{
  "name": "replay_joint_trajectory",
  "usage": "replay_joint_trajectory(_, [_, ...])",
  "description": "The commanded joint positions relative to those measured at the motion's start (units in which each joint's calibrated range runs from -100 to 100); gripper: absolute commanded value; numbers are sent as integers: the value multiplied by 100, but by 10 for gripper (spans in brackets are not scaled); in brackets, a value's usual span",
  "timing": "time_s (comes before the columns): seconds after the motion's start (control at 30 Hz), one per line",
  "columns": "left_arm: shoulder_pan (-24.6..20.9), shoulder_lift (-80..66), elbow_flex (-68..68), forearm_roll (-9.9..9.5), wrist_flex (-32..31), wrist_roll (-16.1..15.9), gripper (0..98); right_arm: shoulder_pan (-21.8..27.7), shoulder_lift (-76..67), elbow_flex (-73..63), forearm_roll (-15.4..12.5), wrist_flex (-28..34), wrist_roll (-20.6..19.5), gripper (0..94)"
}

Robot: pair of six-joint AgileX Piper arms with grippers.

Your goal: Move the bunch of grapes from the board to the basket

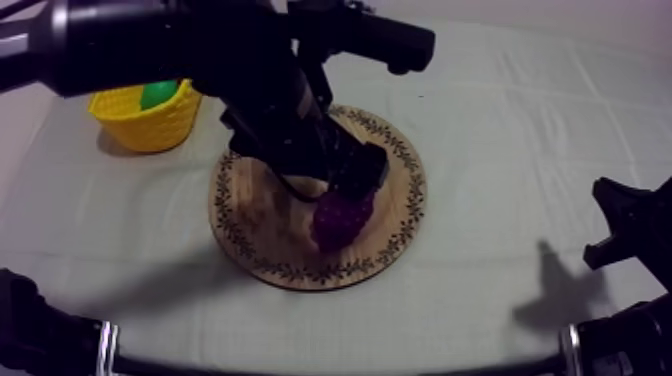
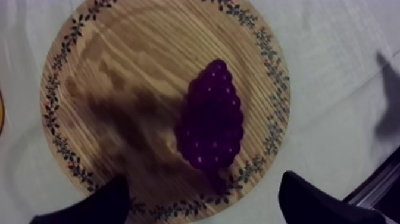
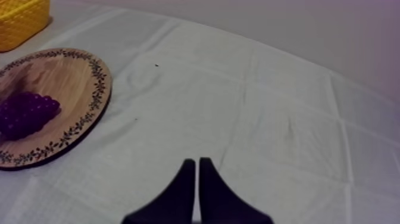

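Observation:
A purple bunch of grapes (image 1: 340, 220) lies on the right half of the round wooden board (image 1: 255, 215). My left arm reaches in from the upper left, and its gripper (image 1: 352, 178) hangs just above the grapes. In the left wrist view the gripper (image 2: 203, 182) is open, one finger (image 2: 89, 205) on each side of the grapes (image 2: 212, 116), above the board (image 2: 131, 53). The yellow basket (image 1: 145, 122) stands at the back left. My right gripper (image 3: 196, 167) is shut on nothing and rests low at the right (image 1: 622, 225), well away from the board (image 3: 71, 77) and grapes (image 3: 27, 113).
Something green (image 1: 157, 94) lies inside the basket. The basket (image 3: 21, 21) stands just beyond the board's far-left rim. Grey-white cloth stretches open to the right of the board and along the front.

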Motion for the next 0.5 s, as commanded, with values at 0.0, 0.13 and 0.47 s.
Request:
replay_joint_trajectory(0.0, [-6, 190, -27, 18, -27, 33, 959, -2, -1, -3, 1, -3, 1, 4])
replay_joint_trajectory(0.13, [-14, 582, -72, 42, -177, 80, 957, -2, -1, -3, 1, -3, 1, 4])
replay_joint_trajectory(0.47, [-77, 1557, -599, 170, -221, 48, 947, -2, -1, -3, 1, -3, 1, 4])
